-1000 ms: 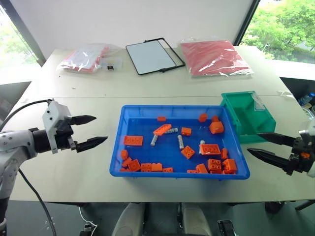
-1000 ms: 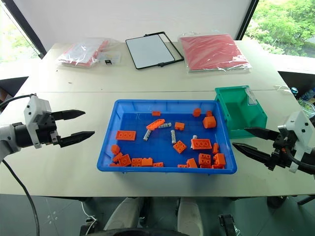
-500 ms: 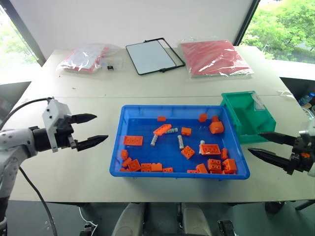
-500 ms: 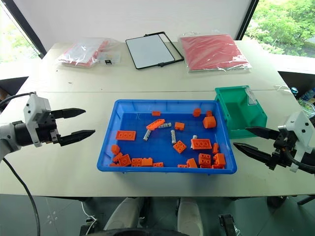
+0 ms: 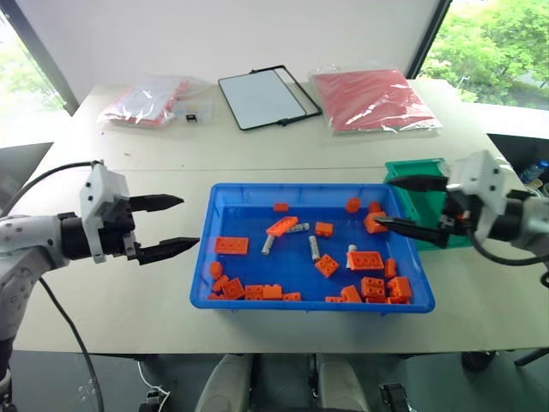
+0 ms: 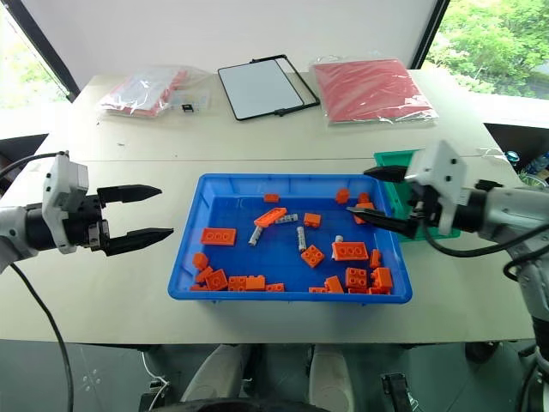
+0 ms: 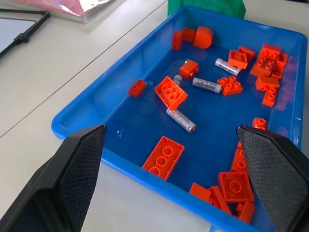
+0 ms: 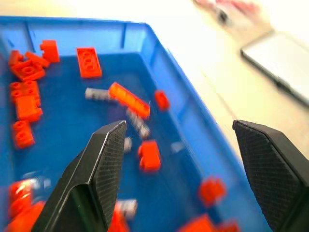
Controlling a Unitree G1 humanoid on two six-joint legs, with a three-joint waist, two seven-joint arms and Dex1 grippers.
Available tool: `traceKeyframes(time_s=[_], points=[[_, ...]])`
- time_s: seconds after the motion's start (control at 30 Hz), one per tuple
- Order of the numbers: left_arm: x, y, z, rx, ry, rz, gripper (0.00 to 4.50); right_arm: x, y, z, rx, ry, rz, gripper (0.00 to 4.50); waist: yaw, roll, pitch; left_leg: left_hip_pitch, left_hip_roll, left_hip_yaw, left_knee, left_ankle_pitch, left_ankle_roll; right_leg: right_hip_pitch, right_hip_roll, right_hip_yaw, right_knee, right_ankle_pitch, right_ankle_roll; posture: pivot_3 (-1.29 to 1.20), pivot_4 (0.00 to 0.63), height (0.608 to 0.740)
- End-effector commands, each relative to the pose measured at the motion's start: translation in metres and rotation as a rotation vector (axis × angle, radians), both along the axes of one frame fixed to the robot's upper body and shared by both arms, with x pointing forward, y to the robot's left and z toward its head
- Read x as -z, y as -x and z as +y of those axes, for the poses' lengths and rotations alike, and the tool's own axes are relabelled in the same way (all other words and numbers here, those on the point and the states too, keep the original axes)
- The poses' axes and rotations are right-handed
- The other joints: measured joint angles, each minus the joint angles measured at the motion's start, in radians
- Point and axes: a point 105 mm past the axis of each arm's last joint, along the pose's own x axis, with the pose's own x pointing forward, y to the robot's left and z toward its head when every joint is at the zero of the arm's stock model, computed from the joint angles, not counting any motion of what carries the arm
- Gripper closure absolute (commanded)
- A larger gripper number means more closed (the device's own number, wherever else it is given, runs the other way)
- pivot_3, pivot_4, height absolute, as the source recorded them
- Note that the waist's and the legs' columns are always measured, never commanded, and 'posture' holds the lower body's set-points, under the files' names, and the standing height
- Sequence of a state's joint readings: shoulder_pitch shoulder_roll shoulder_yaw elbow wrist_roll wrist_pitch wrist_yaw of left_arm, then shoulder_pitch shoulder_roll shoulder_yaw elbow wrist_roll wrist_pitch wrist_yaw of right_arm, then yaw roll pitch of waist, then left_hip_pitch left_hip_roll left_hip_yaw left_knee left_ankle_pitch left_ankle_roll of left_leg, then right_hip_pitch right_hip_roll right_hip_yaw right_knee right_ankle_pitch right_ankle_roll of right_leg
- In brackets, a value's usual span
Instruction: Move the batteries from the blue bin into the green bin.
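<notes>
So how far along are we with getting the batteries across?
Nothing looks moved yet: the batteries lie among orange bricks in the blue bin, and the visible part of the green bin holds none. In hand: nothing. The right gripper is open over the blue bin's right end; the left gripper is open beside its left rim. All batteries remain.
</notes>
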State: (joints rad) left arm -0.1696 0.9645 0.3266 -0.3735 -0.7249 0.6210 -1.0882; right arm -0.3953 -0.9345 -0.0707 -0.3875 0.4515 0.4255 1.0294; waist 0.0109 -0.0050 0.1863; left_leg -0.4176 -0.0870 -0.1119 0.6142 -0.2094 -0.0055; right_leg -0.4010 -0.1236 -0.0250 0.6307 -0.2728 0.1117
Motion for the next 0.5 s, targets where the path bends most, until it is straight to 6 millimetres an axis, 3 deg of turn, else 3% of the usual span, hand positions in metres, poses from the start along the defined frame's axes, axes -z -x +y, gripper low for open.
traceKeyframes(time_s=[0.03, 0.23, 0.5], points=[[-0.006, 0.004, -0.008, 0.045, -0.017, -0.027, 0.0, 0.017, -0.006, 0.033, -0.119, 0.108, -0.061, 0.89, 0.0, 0.0, 0.0, -0.001, 0.0, 0.0, 0.0, 0.0, 0.0, -0.001, 0.001, 0.0, 0.0, 0.001, 0.002, 0.0, 0.15, 0.735], [-0.001, 0.01, -0.015, 0.091, -0.035, -0.019, 0.0, 0.061, -0.017, 0.062, -0.263, 0.275, -0.145, 0.89, 0.0, 0.0, 0.0, -0.003, -0.002, 0.0, 0.001, 0.001, -0.001, -0.004, 0.001, 0.0, 0.001, 0.003, 0.004, 0.0, 0.15, 0.735], [-0.004, 0.009, -0.018, 0.095, -0.024, -0.035, 0.0, 0.069, -0.041, 0.084, -0.27, 0.239, -0.187, 0.89, -0.019, 0.0, 0.0, -0.002, 0.0, -0.001, 0.001, 0.004, -0.005, -0.004, 0.005, 0.0, 0.003, 0.005, 0.003, 0.0, 0.15, 0.735]])
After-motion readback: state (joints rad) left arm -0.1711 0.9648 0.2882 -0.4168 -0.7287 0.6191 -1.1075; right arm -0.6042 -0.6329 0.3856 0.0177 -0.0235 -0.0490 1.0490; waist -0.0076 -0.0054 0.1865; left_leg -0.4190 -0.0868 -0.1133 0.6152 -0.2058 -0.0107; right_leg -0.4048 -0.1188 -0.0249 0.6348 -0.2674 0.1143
